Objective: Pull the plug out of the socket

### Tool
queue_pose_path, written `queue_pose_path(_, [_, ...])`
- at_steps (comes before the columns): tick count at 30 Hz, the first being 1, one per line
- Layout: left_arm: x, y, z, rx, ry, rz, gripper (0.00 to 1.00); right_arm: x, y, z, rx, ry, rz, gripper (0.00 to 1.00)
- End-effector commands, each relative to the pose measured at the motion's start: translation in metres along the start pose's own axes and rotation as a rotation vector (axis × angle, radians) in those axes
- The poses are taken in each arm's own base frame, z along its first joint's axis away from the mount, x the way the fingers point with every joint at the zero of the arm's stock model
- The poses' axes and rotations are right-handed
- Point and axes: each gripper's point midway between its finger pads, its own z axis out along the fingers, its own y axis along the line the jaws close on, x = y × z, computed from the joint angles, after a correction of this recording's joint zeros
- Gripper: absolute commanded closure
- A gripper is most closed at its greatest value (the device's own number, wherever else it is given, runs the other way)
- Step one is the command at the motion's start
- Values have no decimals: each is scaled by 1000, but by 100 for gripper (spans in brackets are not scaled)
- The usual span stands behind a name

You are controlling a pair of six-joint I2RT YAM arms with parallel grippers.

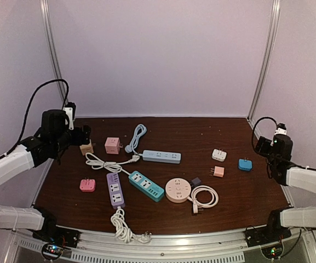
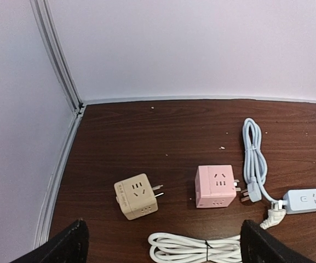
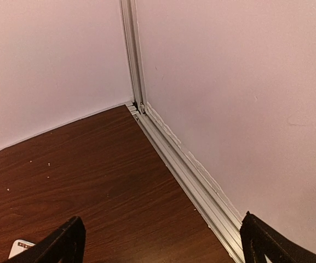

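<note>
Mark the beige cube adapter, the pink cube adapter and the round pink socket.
beige cube adapter (image 2: 137, 190), left wrist view, its top face.
pink cube adapter (image 2: 217, 182), left wrist view, its top face.
round pink socket (image 1: 177, 190), top external view, centre of its disc.

**What these views keep from you**

From the left wrist you get only the dark fingertips (image 2: 70, 244) of the left gripper (image 2: 163, 222), cut off by the bottom edge. That same edge slices through the coiled white cable (image 2: 193, 247), and the right edge cuts the power strip (image 2: 311, 201).

From the right wrist, the right gripper (image 3: 163, 218) shows just its tips. A white object (image 3: 19, 248) in the bottom left corner is mostly out of frame, so you cannot tell what it is.

From above, the dark plug (image 1: 195, 181) by the round pink socket (image 1: 178, 190) is too small for you to tell whether it is seated or merely beside it. The left arm (image 1: 7, 164) and right arm (image 1: 311, 179) run off the side edges.
</note>
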Motion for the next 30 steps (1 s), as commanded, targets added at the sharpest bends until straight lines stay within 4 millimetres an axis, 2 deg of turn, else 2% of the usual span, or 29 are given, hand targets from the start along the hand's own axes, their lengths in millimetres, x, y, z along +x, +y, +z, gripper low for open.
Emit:
queue_pose_path(1, [-21, 18, 11, -34, -106, -3, 2, -15, -9, 8, 23, -165, -13, 0])
queue_pose_path(2, [-17, 23, 15, -49, -98, -9, 2, -21, -8, 7, 14, -218, -6, 0])
queue_pose_path(5, [-9, 32, 24, -86, -121, -24, 2, -4, -6, 15, 4, -222, -37, 0])
queue_pose_path(9, [7, 49, 30, -144, -148, -36, 2, 11, 9, 19, -87, -237, -65, 0])
queue_pose_path(11, [16, 63, 34, -187, -145, -55, 2, 20, 16, 20, -129, -244, -93, 0])
queue_pose_path(16, [35, 102, 41, -294, -155, -67, 2, 21, 32, 25, -188, -230, -126, 0])
queue_pose_path(21, [57, 126, 41, -394, -225, -39, 2, 22, 33, 25, -192, -228, -126, 0])
queue_pose_path(24, [60, 128, 39, -388, -294, -17, 2, 22, 33, 25, -189, -225, -128, 0])
queue_pose_path(30, [72, 126, 53, -374, -312, 21, 2, 22, 33, 26, -185, -223, -128, 0])
